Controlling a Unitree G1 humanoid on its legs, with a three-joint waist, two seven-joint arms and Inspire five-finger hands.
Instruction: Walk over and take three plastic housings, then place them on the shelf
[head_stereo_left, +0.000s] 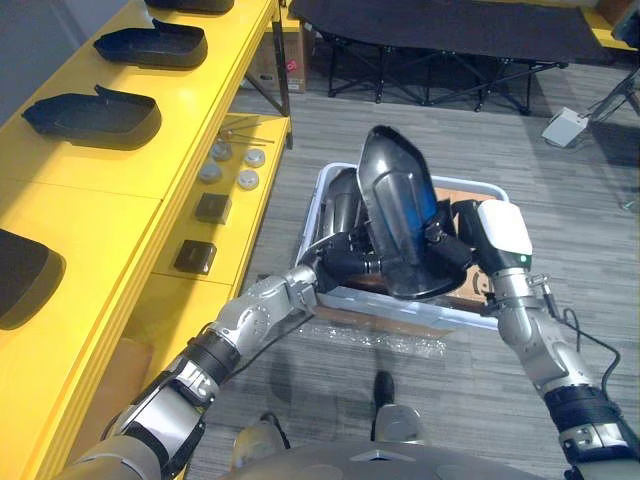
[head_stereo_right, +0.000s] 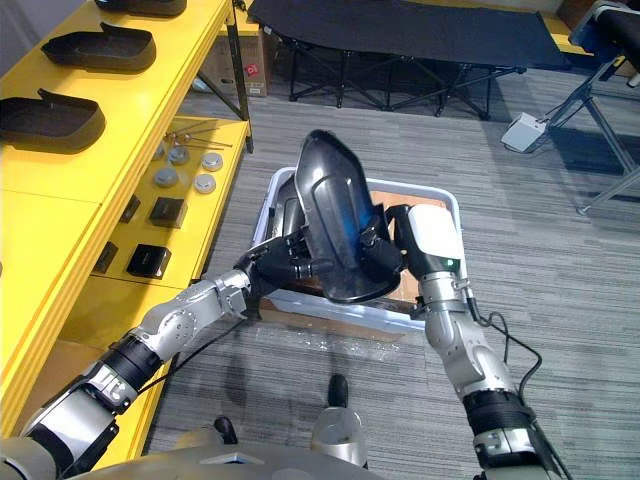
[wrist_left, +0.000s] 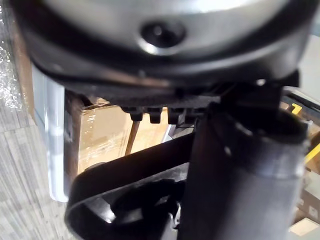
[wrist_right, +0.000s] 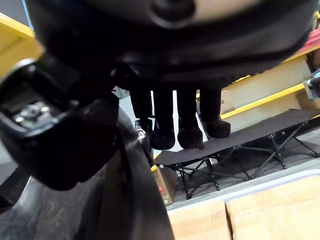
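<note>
Fingers (wrist_right: 190, 131) of my right hand (head_stereo_right: 388, 252) are curled on one black plastic housing (head_stereo_left: 395, 200), holding it upright above the near edge of the white bin (head_stereo_left: 415, 312), beside the yellow shelf (head_stereo_left: 120, 190).

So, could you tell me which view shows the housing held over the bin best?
The right eye view: the whole housing shows, tilted above the bin. The left eye view matches; the wrist views catch parts of its dark edge.

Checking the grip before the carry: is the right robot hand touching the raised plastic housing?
Touching. In the right wrist view the right robot hand pinches the rim of the plastic housing between its thumb and fingers.
</note>
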